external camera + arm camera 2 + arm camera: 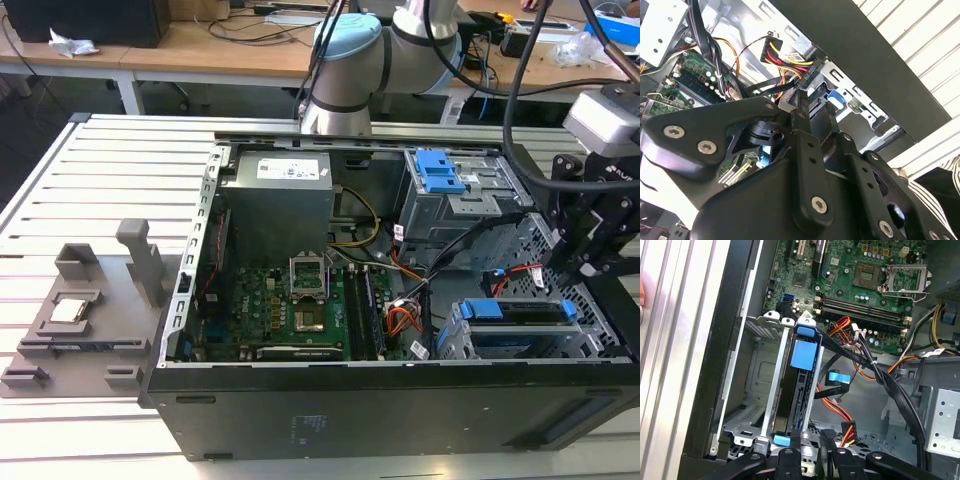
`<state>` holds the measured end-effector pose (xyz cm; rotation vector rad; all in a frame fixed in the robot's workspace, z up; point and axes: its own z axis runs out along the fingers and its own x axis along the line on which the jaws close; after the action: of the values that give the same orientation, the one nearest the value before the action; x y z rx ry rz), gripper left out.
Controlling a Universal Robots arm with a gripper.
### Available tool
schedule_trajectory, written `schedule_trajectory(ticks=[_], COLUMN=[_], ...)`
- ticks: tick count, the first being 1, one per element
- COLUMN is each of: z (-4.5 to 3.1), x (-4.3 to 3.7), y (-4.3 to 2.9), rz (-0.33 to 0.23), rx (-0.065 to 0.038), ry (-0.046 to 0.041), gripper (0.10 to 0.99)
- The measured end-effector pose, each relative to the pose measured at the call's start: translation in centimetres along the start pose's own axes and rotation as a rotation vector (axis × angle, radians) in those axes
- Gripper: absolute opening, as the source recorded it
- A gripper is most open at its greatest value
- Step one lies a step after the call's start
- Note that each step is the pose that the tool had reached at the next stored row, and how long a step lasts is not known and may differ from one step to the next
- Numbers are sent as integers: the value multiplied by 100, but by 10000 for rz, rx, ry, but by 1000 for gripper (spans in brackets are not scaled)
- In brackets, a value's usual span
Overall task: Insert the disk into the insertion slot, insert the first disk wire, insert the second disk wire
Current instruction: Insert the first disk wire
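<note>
disk point(804, 356) seated in insertion slot point(781, 375), pincer point(811, 435) close by its end, cannot tell its grip

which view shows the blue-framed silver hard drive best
First wrist view: the blue-framed silver hard drive shows along its edge inside the perforated silver drive cage. The exterior view shows one long edge; the second wrist view, a blue sliver.

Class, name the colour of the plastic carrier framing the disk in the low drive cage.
Bright blue, clearest on the carrier in the first wrist view.
</note>
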<state>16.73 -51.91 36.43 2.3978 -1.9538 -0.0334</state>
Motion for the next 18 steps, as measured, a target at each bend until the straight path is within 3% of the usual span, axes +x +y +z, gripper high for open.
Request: schedule_trajectory(ticks=[7, 13, 18], z=[-7, 2, 14], x=[-126, -154, -233], y=[-24, -76, -160], rz=[-597, -882, -961], rx=[4, -32, -50], ry=[52, 234, 312], gripper=[302, 302, 302])
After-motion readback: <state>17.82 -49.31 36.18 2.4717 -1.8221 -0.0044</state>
